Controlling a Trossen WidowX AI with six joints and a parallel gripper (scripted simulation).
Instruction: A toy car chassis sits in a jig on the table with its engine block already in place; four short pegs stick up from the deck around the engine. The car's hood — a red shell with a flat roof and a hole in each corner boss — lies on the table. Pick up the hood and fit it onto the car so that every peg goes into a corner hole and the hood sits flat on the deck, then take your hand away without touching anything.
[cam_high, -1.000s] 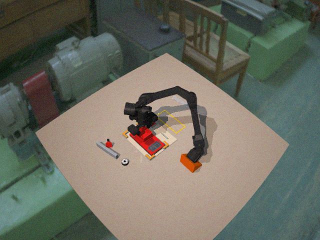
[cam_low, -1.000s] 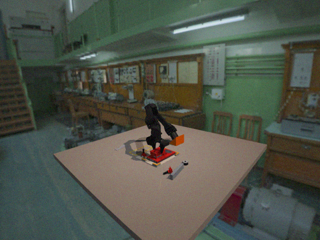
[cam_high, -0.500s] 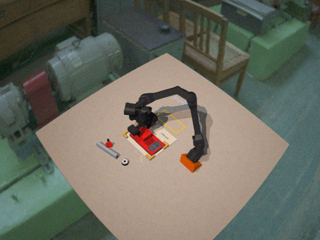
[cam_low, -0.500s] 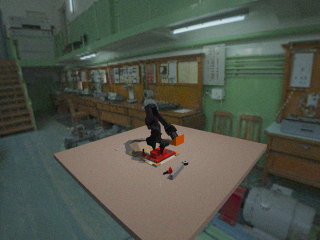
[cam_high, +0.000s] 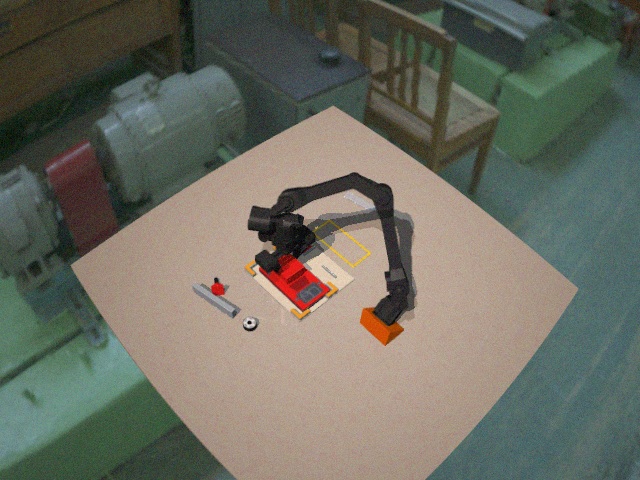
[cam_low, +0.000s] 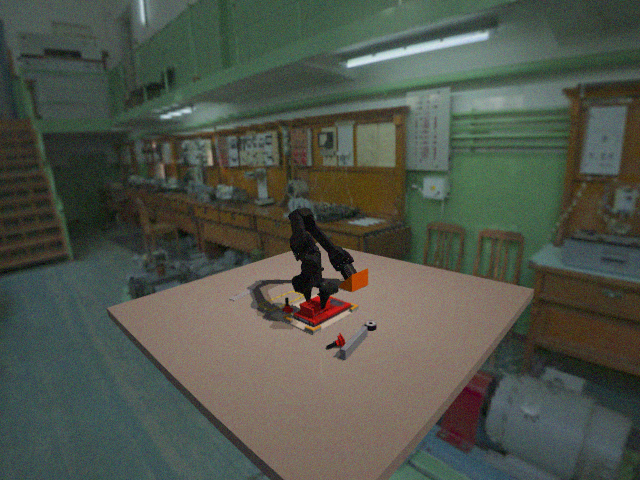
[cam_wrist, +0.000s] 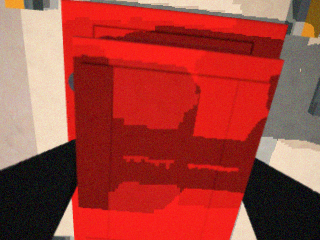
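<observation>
My gripper (cam_high: 279, 256) (cam_low: 315, 298) (cam_wrist: 163, 155) is shut on the red hood (cam_high: 287, 270) (cam_low: 311, 305) (cam_wrist: 170, 145), with one black finger on each long side. The hood is held very low over the far-left end of the red car chassis (cam_high: 311, 290) (cam_low: 330, 312) (cam_wrist: 175, 22). The chassis sits in the beige jig (cam_high: 333, 272) (cam_low: 310, 327), which has orange corners. In the wrist view the hood fills the frame and hides the engine block and the pegs. I cannot tell whether the hood touches the deck.
A grey bar (cam_high: 216, 299) (cam_low: 353, 342), a small red part (cam_high: 218, 287) (cam_low: 338, 341) and a small round wheel (cam_high: 250, 323) (cam_low: 370, 325) lie left of the jig. A yellow outlined rectangle (cam_high: 361, 259) is marked behind the jig. The arm's orange base (cam_high: 381, 325) stands to the right.
</observation>
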